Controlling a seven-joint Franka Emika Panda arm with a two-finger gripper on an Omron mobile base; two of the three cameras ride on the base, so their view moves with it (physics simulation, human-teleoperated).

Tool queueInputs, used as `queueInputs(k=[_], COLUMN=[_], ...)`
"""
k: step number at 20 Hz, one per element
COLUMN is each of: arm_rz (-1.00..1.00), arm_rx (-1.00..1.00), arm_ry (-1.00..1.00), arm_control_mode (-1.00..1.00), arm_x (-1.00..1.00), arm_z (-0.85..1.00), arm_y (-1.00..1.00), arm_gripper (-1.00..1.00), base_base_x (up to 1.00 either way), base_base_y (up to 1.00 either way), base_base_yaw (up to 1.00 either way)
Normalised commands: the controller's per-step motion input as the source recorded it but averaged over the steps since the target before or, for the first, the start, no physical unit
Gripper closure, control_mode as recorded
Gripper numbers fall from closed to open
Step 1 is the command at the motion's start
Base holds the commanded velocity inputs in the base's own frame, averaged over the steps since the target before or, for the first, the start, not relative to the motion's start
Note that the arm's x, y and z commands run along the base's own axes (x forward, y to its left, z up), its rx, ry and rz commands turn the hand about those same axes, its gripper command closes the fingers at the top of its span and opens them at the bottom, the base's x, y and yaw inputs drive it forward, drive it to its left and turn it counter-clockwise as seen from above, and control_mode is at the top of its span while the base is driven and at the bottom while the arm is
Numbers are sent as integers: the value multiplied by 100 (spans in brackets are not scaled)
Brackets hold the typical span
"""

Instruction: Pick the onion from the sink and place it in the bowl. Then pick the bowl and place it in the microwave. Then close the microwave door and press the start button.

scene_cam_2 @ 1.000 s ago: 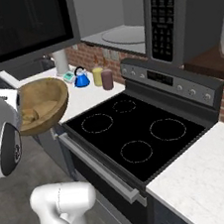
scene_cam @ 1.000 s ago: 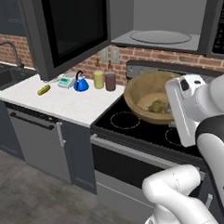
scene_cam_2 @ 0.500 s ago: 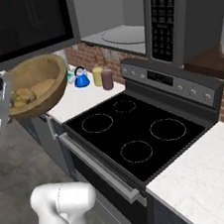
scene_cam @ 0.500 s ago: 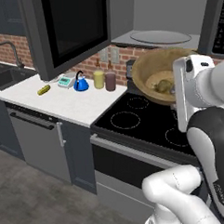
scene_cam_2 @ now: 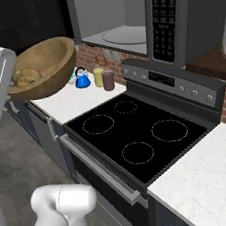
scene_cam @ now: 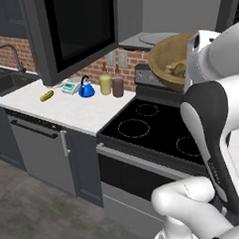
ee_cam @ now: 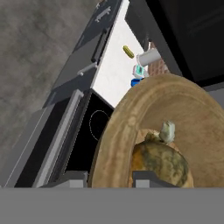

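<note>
Holding 1 bowl (scene_cam_2: 48, 63), 1 onion (ee_cam: 161, 162) inside

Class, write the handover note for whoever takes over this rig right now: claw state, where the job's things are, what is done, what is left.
Claw: shut on the rim of the bowl, holding it tilted in the air above the stove.
Onion: lying inside the bowl.
Microwave: mounted above the stove, interior and turntable exposed; microwave door swung open.
Done: onion is in the bowl, bowl is lifted.
Left: set the bowl on the turntable, release, close the door, press start on the panel.
</note>
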Motion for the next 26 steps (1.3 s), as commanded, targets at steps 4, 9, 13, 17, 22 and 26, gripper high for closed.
queueInputs(k=[4, 9, 13, 17, 22, 26], arm_rz=[-2, 0, -1, -3, -5, -7], arm_rx=[2, 2, 0, 0, 3, 1], arm_ry=[0, 0, -3, -1, -6, -13], arm_control_mode=[-100, -100, -100, -100, -100, -100], arm_x=[46, 51, 47, 55, 46, 46], arm_z=[14, 9, 8, 8, 21, 14], arm_y=[-27, -27, -17, -23, -35, -20], arm_gripper=[100, 100, 100, 100, 100, 100], base_base_x=[0, 0, 0, 0, 0, 0], base_base_y=[0, 0, 0, 0, 0, 0], base_base_yaw=[0, 0, 0, 0, 0, 0])
